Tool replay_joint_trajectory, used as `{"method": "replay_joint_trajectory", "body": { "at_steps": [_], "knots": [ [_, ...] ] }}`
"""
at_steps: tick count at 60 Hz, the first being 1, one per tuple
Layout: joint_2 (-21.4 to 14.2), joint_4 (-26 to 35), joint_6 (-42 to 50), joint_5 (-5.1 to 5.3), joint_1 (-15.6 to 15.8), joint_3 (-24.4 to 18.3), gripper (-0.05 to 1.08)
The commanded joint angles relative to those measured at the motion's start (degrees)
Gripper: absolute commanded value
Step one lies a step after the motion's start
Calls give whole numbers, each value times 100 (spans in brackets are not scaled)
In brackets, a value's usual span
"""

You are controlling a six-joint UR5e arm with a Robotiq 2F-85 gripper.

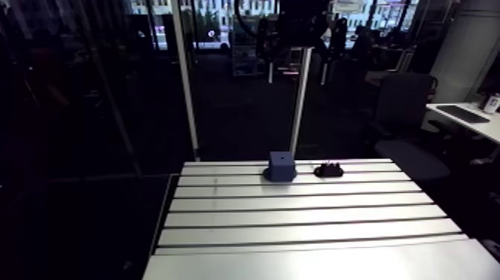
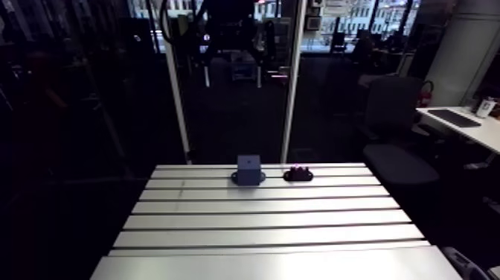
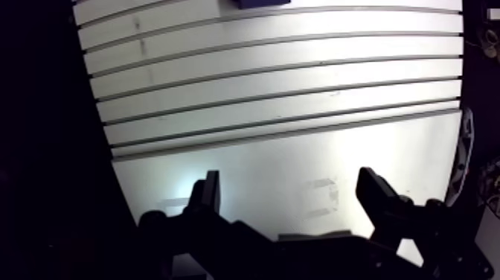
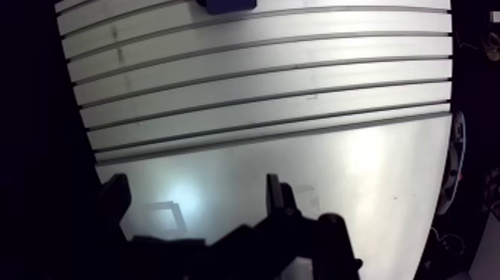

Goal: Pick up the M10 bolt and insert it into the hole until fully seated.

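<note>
The gripper [image 3: 290, 186] is hanging spread and empty; the bolt [image 1: 328, 170], sitting right of centre, is probably stiff, slick: grip its head.

Matte black tool [image 3: 290, 180], two flat angular fingers [image 3: 207, 197], squared tips, bulky dark housing behind them

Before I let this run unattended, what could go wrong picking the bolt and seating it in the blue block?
The open gripper hangs over bare table, far from the small dark bolt holder, which the wrist view does not show: the approach may arrive misaligned. The holder sits close beside the blue block, so a spread finger could knock it.
</note>
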Motion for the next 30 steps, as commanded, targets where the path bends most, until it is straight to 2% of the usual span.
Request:
{"method": "replay_joint_trajectory", "body": {
  "at_steps": [1, 30],
  "knots": [
    [116, -343, -167, 167, 176, 69, 1],
    [116, -342, -167, 167, 246, 69, 1]
  ]
}}
